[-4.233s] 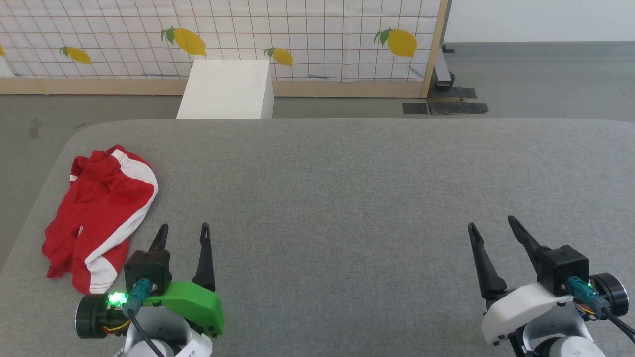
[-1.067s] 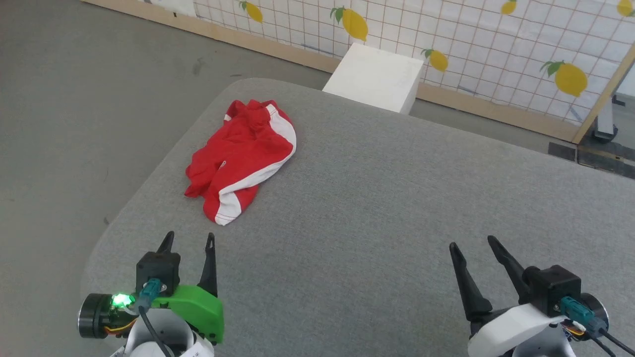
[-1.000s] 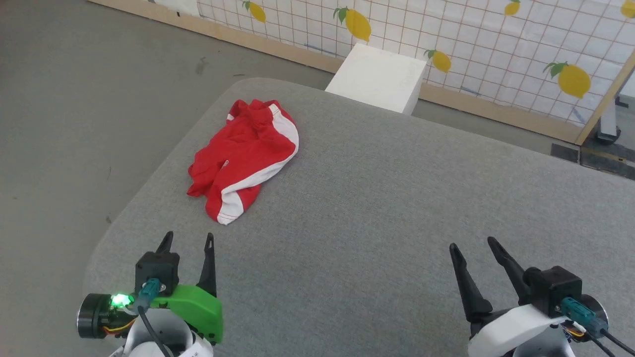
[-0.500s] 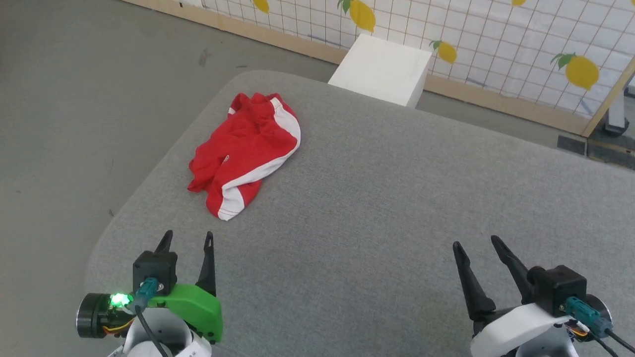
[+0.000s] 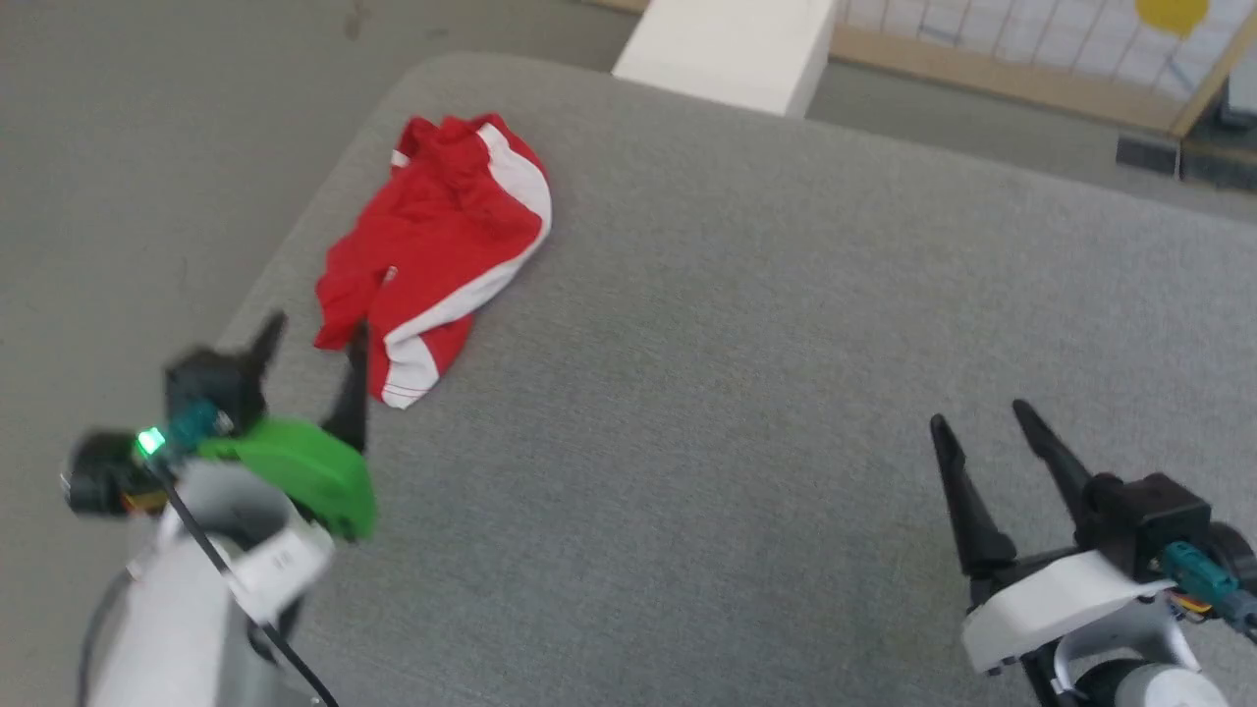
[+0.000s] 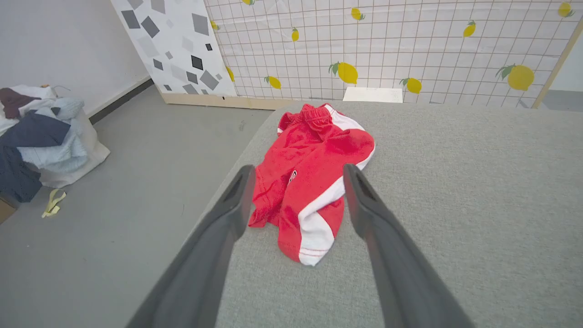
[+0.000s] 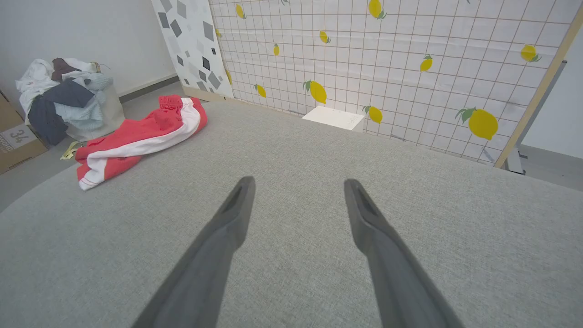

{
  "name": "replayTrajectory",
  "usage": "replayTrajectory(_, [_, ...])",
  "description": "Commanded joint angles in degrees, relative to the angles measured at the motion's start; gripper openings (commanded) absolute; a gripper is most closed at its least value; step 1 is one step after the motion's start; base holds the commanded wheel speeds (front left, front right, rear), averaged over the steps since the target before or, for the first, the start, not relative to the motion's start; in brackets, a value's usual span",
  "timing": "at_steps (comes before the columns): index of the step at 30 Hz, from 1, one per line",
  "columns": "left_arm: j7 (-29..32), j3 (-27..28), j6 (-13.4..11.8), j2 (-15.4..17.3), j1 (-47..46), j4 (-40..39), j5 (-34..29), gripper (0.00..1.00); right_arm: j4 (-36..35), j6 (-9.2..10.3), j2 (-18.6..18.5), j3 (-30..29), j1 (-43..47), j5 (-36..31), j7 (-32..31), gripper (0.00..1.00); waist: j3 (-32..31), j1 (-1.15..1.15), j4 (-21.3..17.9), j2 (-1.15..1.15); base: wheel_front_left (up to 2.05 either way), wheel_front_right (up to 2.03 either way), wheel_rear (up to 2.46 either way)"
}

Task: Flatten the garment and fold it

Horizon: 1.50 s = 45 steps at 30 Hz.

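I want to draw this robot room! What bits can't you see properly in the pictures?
- Shorts: bunched up in every view, so the folded-in parts stay hidden; the tiny white mark in the left wrist view is too small to read.
- Left claw: blurred in the head view.
- White box: cut off by the head view's top edge.
- Clothes pile: cut off by the left wrist view's left edge.

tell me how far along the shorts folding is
Done: nothing yet; the shorts lie crumpled in a heap near the left corner of the table. In hand: the left claw is open and aimed at them, its fingers framing the heap in the left wrist view, gripping nothing; the right claw hangs open over bare table, well away. Left: grasp, spread flat, then fold.
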State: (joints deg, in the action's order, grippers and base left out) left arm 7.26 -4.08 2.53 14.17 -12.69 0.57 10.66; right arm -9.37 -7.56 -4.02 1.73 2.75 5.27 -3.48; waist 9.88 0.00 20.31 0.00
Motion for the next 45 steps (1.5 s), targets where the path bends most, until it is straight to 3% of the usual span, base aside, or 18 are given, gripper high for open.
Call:
replayTrajectory(1, [1.1, 0.6, 1.1, 1.5, -3.0, 0.5, 1.2, 1.0, -0.8, 0.08, -0.6, -0.5, -1.2, -0.6, -0.1, 1.0, 6.3, 0.0, -3.9, 0.0, 0.0, 0.0, 0.0])
replayTrajectory(8, [8.0, 1.5, 4.4, 9.4, -16.0, 5.1, 8.3, 1.0, -2.5, 0.08, -1.8, -2.5, -3.6, -1.3, 0.4, 1.0, 13.8, 0.0, -8.5, 0.0, 0.0, 0.0, 0.0])
replayTrajectory(20, [24.0, -11.8, 4.9, 25.5, -30.6, 15.4, 29.5, 1.0, -2.5, 0.08, -1.6, -3.5, -6.5, -2.1, 2.7, 1.0, 21.9, 0.0, -15.0, 0.0, 0.0, 0.0, 0.0])
replayTrajectory(25, [29.7, -13.8, 4.9, 29.1, -32.6, 20.4, 35.3, 1.0, -2.5, 0.08, -1.2, -3.7, -7.0, -2.3, 3.5, 1.0, 23.7, 0.0, -16.6, 0.0, 0.0, 0.0, 0.0])
replayTrajectory(33, [39.9, -15.0, 4.2, 30.2, -32.6, 25.8, 39.8, 1.0, -2.3, 0.08, -0.8, -4.0, -7.1, -2.7, 4.4, 1.0, 25.2, 0.0, -17.5, 0.0, 0.0, 0.0, 0.0])
replayTrajectory(34, [40.9, -15.2, 4.2, 30.2, -32.3, 25.7, 40.2, 0.42, -2.2, 0.08, -0.8, -4.0, -7.1, -2.8, 4.5, 1.0, 25.2, 0.0, -17.5, 0.0, 0.0, 0.0, 0.0])
replayTrajectory(35, [41.4, -15.3, 4.2, 30.2, -32.1, 25.5, 40.6, 0.0, -2.1, 0.08, -0.8, -4.1, -7.1, -2.8, 4.6, 1.0, 25.1, 0.0, -17.5, 0.0, 0.0, 0.0, 0.0])
replayTrajectory(39, [41.5, -15.3, 4.0, 30.4, -31.5, 24.2, 40.9, 0.0, -1.3, 0.08, -0.6, -4.1, -7.1, -2.9, 4.7, 1.0, 24.2, 0.0, -17.3, 0.0, 0.0, 0.0, 0.0])
replayTrajectory(45, [34.1, -14.3, 4.1, 30.7, -31.9, 24.1, 38.5, 0.0, 0.0, 0.08, -0.6, -3.9, -7.1, -2.8, 4.5, 1.0, 20.2, 0.0, -17.0, 0.0, 0.0, 0.0, 0.0])
